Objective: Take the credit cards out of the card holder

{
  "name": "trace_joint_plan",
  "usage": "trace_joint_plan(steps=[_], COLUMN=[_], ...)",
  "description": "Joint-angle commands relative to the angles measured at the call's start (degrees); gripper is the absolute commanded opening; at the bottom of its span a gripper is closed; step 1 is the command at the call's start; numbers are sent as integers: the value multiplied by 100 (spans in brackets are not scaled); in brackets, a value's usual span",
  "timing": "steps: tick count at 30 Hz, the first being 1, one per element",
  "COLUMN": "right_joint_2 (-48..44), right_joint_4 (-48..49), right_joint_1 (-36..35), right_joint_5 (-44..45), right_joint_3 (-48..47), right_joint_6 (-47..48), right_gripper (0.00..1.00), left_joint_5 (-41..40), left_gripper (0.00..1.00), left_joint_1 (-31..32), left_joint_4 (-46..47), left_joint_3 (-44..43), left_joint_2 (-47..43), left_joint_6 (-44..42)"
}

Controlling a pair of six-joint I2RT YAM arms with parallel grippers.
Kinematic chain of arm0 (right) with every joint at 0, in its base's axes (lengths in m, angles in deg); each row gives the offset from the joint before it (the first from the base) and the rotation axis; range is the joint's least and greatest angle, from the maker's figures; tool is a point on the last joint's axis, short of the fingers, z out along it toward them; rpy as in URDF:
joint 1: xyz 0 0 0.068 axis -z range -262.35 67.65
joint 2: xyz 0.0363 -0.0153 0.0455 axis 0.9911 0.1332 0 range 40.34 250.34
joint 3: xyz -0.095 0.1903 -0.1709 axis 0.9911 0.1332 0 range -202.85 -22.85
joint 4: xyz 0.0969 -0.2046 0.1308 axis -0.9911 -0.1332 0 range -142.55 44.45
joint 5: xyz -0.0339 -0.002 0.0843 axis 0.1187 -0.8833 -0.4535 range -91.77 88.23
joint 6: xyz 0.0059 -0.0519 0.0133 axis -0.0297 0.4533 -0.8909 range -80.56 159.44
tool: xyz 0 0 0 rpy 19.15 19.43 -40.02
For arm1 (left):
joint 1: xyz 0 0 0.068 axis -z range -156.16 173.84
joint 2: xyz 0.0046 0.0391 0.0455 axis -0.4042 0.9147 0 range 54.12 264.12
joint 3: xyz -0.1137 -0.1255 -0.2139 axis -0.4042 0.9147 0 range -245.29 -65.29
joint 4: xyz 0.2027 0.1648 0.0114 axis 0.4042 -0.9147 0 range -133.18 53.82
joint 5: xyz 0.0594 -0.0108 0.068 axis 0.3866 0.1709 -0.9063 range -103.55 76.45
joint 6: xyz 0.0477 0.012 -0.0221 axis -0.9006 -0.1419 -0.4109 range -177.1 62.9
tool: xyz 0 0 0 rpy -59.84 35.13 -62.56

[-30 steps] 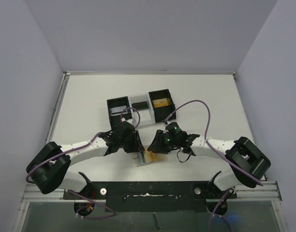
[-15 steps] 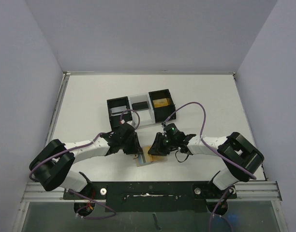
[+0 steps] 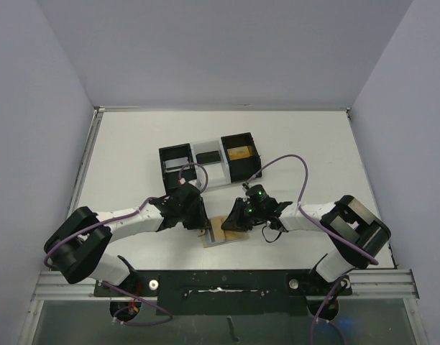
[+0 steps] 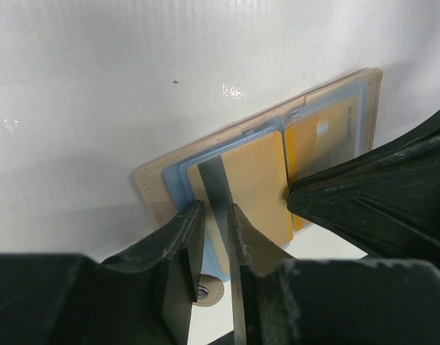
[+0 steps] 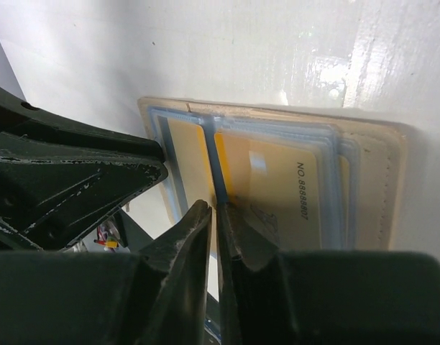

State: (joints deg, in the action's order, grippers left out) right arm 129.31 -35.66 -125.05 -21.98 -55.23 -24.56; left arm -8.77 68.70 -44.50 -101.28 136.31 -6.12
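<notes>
The left gripper (image 4: pixel 216 210) has its jaws narrowed around the dark-striped end of one of the yellow credit cards (image 4: pixel 252 176); whether it pinches is unclear. The card holder (image 4: pixel 149 188) lies open on the counter (image 3: pixel 134 144), between both arms. The right gripper (image 5: pixel 214 208), jaws almost together, sits at its middle; its grip is unclear too.

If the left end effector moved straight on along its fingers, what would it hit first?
The yellow card with the dark stripe, in the card holder right ahead of the left end effector; whether they already touch is unclear.
</notes>
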Motion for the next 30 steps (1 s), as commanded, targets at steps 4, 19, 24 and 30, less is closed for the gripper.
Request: trace_joint_plan(steps=[4, 19, 24, 30], right_joint_2=[-76, -97, -287, -484], right_joint_4=[433, 822, 788, 737], right_joint_1=[69, 64, 139, 302], right_joint_5=[-55, -222, -234, -302], right_joint_3=[109, 188, 248, 412], right_joint_6=[-181, -196, -140, -99], right_gripper=[16, 9, 2, 1], left_joint_5=[-48, 9, -51, -108], left_gripper=[18, 15, 14, 14], left_joint_1=[14, 14, 14, 14], left_joint_4=[61, 113, 61, -3], left_joint_3=[5, 50, 64, 50], left_joint_2=[-23, -69, -120, -92], left_joint_6=[-50, -81, -80, -123])
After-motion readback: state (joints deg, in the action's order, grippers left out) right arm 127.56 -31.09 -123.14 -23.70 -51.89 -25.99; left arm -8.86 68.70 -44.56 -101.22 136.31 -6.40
